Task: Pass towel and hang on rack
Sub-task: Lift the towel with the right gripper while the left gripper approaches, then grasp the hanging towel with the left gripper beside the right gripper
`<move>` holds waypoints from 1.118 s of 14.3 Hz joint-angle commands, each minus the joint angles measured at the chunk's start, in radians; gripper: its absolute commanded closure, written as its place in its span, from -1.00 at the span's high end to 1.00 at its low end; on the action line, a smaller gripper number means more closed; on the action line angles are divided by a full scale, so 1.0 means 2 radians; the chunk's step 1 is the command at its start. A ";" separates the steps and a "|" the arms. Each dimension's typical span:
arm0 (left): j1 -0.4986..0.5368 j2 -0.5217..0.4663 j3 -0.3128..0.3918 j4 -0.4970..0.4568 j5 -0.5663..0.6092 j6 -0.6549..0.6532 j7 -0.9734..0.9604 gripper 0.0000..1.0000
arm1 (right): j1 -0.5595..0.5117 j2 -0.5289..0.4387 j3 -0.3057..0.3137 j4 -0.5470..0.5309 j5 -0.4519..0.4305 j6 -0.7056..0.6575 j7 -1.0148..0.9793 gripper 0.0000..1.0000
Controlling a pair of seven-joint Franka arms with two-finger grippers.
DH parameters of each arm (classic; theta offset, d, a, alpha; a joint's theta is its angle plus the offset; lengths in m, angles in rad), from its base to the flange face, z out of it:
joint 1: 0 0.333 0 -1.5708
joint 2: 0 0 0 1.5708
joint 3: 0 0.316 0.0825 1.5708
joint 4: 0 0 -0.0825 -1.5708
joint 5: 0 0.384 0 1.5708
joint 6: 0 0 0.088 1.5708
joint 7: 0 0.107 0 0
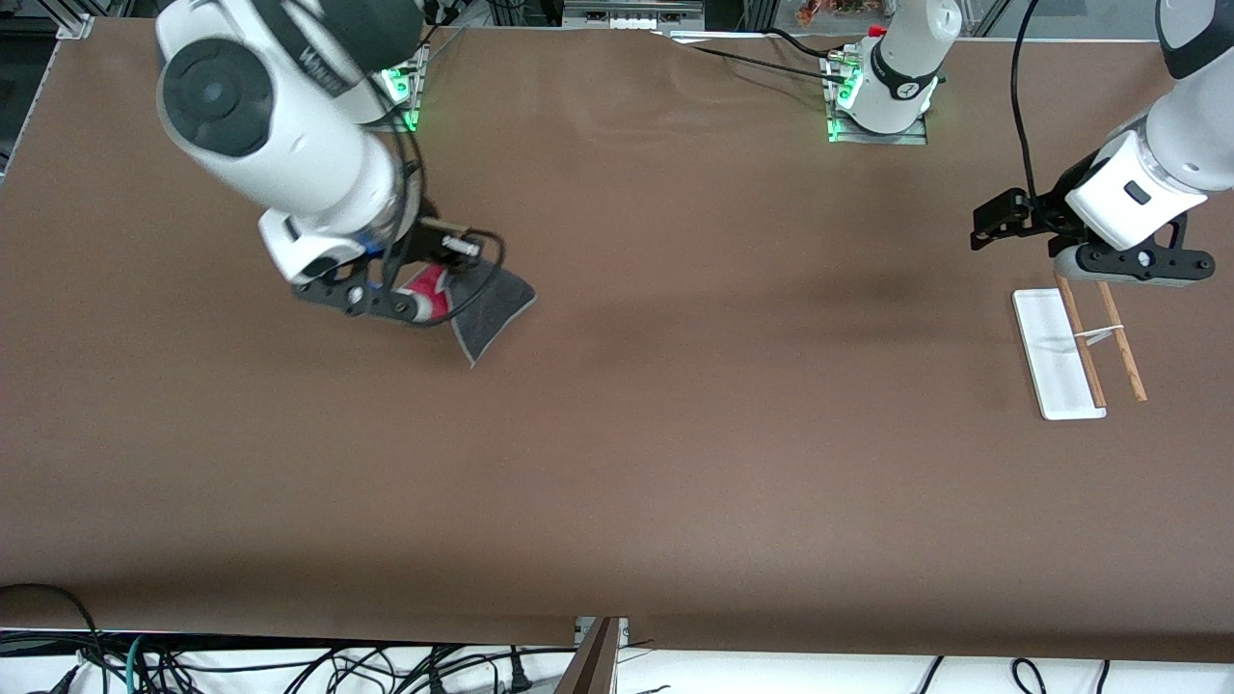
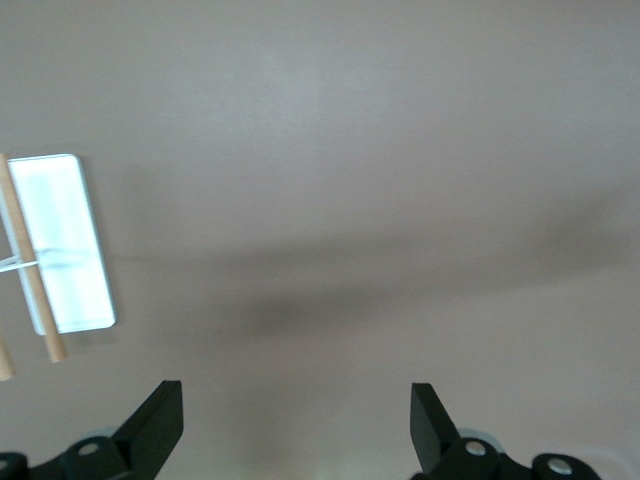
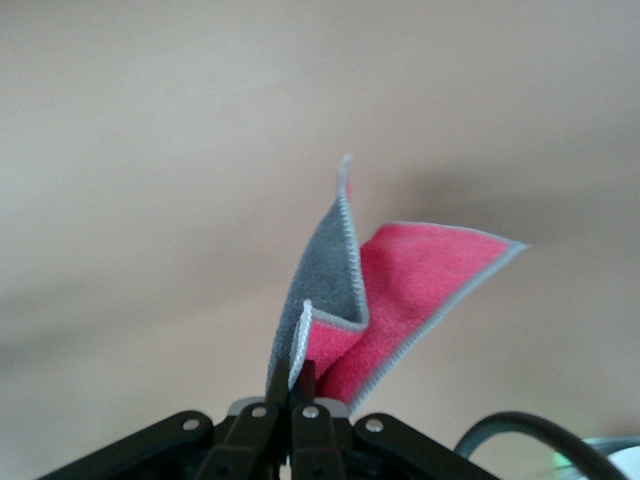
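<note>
Pinching one corner of the towel point(image 3: 345, 300), the right claw point(image 3: 296, 385) is holding the cloth above the counter point(image 1: 617, 434) toward the right arm's end, its fingers pressed together on the fabric, which is hanging from them with grey and pink faces both showing. The left claw point(image 2: 295, 425) is hovering with its fingers spread over bare counter just beside the rack point(image 1: 1075, 352), which is standing toward the left arm's end.

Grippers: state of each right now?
Left gripper: open, holding nothing, over the table beside the rack.
Right gripper: closed on the towel, lifted over the table at the right arm's end.
</note>
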 commanded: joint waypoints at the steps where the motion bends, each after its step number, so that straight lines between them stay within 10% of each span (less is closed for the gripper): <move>1: 0.003 0.004 0.004 0.003 -0.073 -0.005 0.051 1.00 | -0.002 0.007 0.005 0.021 0.071 0.026 0.068 -1.00; 16: -0.023 0.166 -0.022 0.004 -0.415 -0.001 0.365 1.00 | 0.002 0.009 0.062 0.021 0.190 0.225 0.313 -1.00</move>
